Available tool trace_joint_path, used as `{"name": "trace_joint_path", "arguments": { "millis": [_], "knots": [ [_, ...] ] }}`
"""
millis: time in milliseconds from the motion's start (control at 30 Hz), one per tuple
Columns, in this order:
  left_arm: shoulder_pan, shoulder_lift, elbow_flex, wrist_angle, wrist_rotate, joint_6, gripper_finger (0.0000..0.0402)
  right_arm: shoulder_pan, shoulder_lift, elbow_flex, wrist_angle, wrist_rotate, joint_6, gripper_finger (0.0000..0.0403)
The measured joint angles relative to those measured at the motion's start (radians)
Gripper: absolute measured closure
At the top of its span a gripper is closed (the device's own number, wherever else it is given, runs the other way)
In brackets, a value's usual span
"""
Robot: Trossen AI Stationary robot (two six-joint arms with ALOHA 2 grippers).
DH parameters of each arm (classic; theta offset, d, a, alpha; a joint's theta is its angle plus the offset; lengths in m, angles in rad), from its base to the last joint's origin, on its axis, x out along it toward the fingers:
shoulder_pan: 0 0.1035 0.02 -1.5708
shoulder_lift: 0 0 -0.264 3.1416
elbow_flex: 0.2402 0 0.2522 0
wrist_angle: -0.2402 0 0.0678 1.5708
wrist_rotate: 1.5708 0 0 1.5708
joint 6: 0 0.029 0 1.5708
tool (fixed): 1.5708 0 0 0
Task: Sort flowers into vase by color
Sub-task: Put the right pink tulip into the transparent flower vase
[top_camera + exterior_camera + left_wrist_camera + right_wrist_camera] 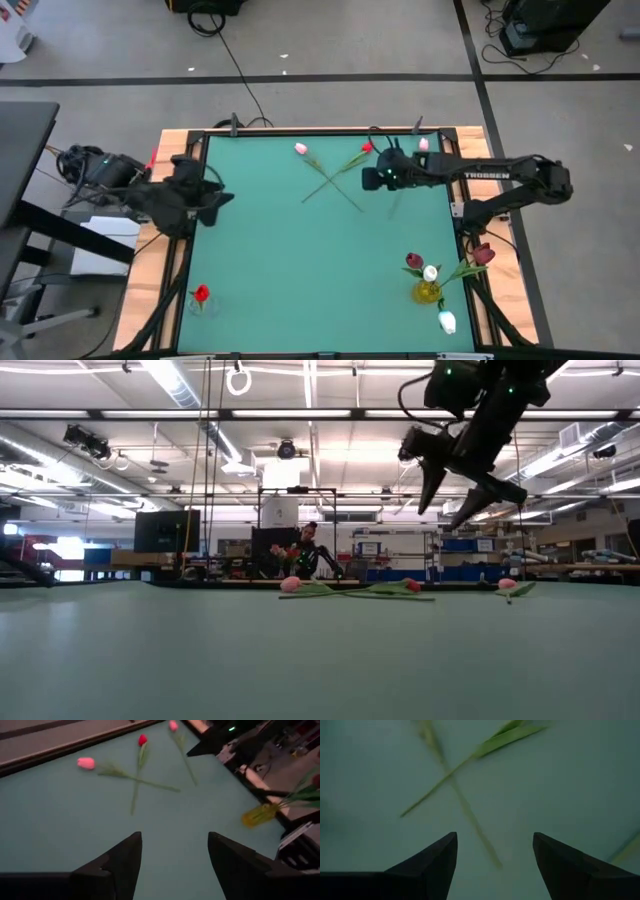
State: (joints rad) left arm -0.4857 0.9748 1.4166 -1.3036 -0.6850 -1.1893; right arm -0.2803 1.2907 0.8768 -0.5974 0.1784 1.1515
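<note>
Green stems of a pink tulip (301,149) and a red tulip (367,148) cross in an X at the upper middle of the high view, a third pink one (423,144) lying near the top right edge. The right gripper (372,179) hangs to the right of the crossing, spread wide and empty, while the left gripper (222,199), also parted and empty, moves at the table's left edge. To lift cleanly, it should probably straddle one stem away from the crossing, then carry it to the yellow vase (427,292) or the small vase (201,303) of matching colour.
</note>
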Motion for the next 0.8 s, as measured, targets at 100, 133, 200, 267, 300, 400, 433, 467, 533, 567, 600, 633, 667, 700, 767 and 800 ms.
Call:
{"name": "trace_joint_path", "arguments": {
  "millis": [100, 133, 200, 267, 300, 400, 433, 467, 533, 567, 600, 633, 667, 700, 767, 800],
  "knots": [
    [0.076, 0.047, 0.000, 0.095, 0.031, 0.082, 0.0171, -0.057, 0.000, 0.000, -0.010, -0.031, -0.060, 0.0135],
    [0.104, 0.066, 0.000, 0.118, 0.049, 0.103, 0.0171, -0.077, 0.000, 0.000, -0.008, -0.047, -0.078, 0.0135],
    [0.167, 0.104, 0.000, 0.144, 0.084, 0.139, 0.0171, -0.114, 0.000, 0.000, -0.008, -0.080, -0.112, 0.0135],
    [0.234, 0.142, 0.000, 0.160, 0.130, 0.171, 0.0171, -0.150, 0.000, 0.000, -0.009, -0.121, -0.154, 0.0135],
    [0.268, 0.161, 0.000, 0.170, 0.156, 0.186, 0.0171, -0.166, 0.000, 0.000, -0.014, -0.147, -0.178, 0.0135],
    [0.367, 0.214, -0.001, 0.219, 0.217, 0.235, 0.0171, -0.209, 0.000, 0.000, -0.058, -0.205, -0.223, 0.0135],
    [0.397, 0.227, -0.001, 0.235, 0.232, 0.246, 0.0171, -0.219, 0.000, 0.000, -0.077, -0.216, -0.235, 0.0135],
    [0.425, 0.239, -0.001, 0.251, 0.244, 0.260, 0.0171, -0.225, 0.000, 0.000, -0.098, -0.223, -0.248, 0.0135],
    [0.480, 0.264, -0.001, 0.290, 0.263, 0.286, 0.0171, -0.233, 0.000, 0.000, -0.139, -0.223, -0.278, 0.0135],
    [0.505, 0.277, -0.001, 0.302, 0.274, 0.293, 0.0171, -0.235, 0.000, 0.000, -0.162, -0.224, -0.290, 0.0135],
    [0.526, 0.293, -0.001, 0.311, 0.290, 0.298, 0.0171, -0.237, 0.000, 0.000, -0.183, -0.222, -0.297, 0.0135],
    [0.547, 0.310, -0.001, 0.328, 0.303, 0.308, 0.0171, -0.240, 0.000, 0.000, -0.202, -0.216, -0.307, 0.0135],
    [0.564, 0.329, -0.001, 0.348, 0.326, 0.323, 0.0171, -0.242, 0.000, 0.000, -0.220, -0.198, -0.314, 0.0135],
    [0.580, 0.348, -0.001, 0.365, 0.351, 0.338, 0.0171, -0.247, 0.000, 0.000, -0.236, -0.176, -0.317, 0.0135],
    [0.607, 0.388, -0.001, 0.383, 0.410, 0.366, 0.0171, -0.259, 0.000, 0.000, -0.262, -0.133, -0.317, 0.0135],
    [0.617, 0.410, -0.001, 0.390, 0.426, 0.375, 0.0171, -0.268, 0.000, 0.000, -0.265, -0.117, -0.317, 0.0135]
  ]
}}
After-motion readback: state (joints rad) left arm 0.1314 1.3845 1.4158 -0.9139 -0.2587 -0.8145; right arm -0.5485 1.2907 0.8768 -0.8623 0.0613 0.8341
